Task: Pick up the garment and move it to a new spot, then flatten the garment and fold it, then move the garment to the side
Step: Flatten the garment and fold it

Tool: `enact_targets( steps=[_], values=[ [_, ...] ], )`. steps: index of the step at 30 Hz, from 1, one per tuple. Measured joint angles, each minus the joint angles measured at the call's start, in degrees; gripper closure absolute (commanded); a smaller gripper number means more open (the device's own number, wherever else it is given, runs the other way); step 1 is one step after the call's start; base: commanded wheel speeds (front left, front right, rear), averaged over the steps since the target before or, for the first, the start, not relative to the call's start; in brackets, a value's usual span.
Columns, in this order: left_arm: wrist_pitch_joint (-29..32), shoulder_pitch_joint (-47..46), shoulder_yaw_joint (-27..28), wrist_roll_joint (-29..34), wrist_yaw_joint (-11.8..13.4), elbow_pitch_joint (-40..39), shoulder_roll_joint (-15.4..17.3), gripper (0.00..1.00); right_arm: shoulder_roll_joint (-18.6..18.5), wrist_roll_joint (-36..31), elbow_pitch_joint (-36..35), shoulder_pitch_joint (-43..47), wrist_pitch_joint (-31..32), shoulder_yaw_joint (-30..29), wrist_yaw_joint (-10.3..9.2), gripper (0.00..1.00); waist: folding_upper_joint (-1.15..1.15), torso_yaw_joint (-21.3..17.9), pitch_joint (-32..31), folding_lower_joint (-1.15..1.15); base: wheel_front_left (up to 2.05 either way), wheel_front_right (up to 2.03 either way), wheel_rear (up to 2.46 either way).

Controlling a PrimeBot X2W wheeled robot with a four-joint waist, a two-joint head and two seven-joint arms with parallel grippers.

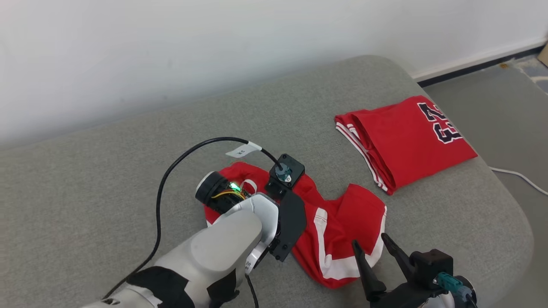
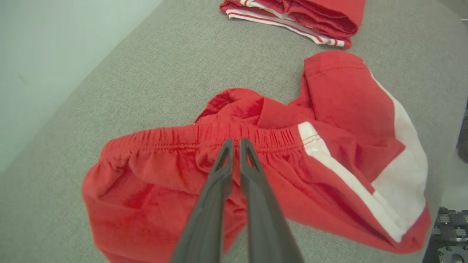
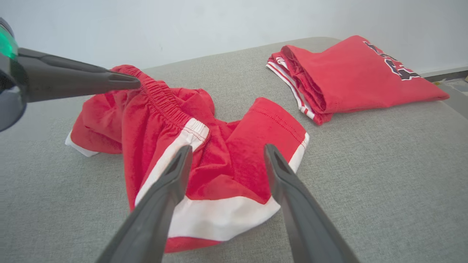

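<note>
The garment is a pair of red shorts (image 1: 338,231) with white side stripes, lying crumpled on the grey cushion (image 1: 128,171). My left gripper (image 2: 236,142) points down at the elastic waistband (image 2: 256,135) and is shut on it. In the right wrist view its fingers (image 3: 124,81) hold the waistband slightly raised. My right gripper (image 1: 369,240) hovers open just above the near leg of the shorts (image 3: 234,164), its fingers either side of the white hem band (image 3: 226,215), touching nothing.
A folded red jersey (image 1: 406,137) with dark numbers lies at the cushion's far right. A black cable (image 1: 160,201) loops from my left wrist across the cushion. The white wall runs behind. Floor and a white cord (image 1: 518,175) lie beyond the right edge.
</note>
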Motion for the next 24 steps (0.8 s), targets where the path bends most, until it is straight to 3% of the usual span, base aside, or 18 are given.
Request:
enact_targets(
  steps=[4, 13, 14, 15, 16, 17, 20, 24],
  values=[
    [1.6, -1.2, -0.4, 0.5, -0.1, 0.7, 0.0, 0.0, 0.0, 0.2, 0.1, -0.1, 0.1, 1.4, 0.0, 0.0, -0.01, 0.3, -1.2, -0.01, 0.0, 0.0, 0.0],
    [4.3, -1.5, 0.2, -1.1, -0.1, 6.0, -0.1, 0.0, 0.0, 0.6, 0.5, 0.0, -0.6, 0.7, 0.0, 0.0, 0.0, -3.1, 0.3, 0.0, 0.0, 0.0, 0.0],
    [4.7, -1.5, 0.3, -1.3, -0.1, 6.3, -0.1, 0.11, 0.0, 0.7, 0.6, -0.1, -0.9, 0.7, 0.0, 0.0, 0.0, -3.4, 0.7, 0.0, 0.0, 0.0, 0.0],
    [4.7, -1.5, 0.3, -1.6, -0.2, 6.6, 0.0, 0.56, 0.0, 0.8, 0.6, -0.1, -1.0, 0.8, 0.0, 0.0, 0.0, -3.7, 1.2, 0.0, 0.0, 0.0, 0.0],
    [4.7, -1.5, 0.3, -1.9, -0.6, 6.8, 0.0, 0.84, 0.0, 0.8, 0.7, -0.1, -1.1, 0.7, 0.0, 0.0, 0.0, -4.0, 1.6, 0.0, 0.0, 0.0, 0.0],
    [4.6, -1.5, 0.4, -2.2, -0.6, 7.0, -0.1, 1.0, 0.0, 0.8, 0.8, -0.1, -1.3, 0.6, 0.0, 0.0, 0.0, -4.2, 2.0, 0.0, 0.0, 0.0, 0.0],
    [2.2, -1.5, 1.8, -3.5, -0.7, 6.8, -0.1, 1.0, 0.0, 1.0, 0.9, -0.1, -1.6, 0.0, 0.0, 0.0, 0.0, -4.4, 2.9, 0.0, 0.0, 0.0, 0.0],
    [-7.0, -1.2, 8.1, -7.6, 1.7, 4.8, 0.0, 1.0, 0.1, 1.0, 1.0, -0.1, -1.7, -0.8, 0.0, 0.0, 0.0, -3.3, 3.1, 0.0, 0.0, 0.0, 0.0]
  ],
)
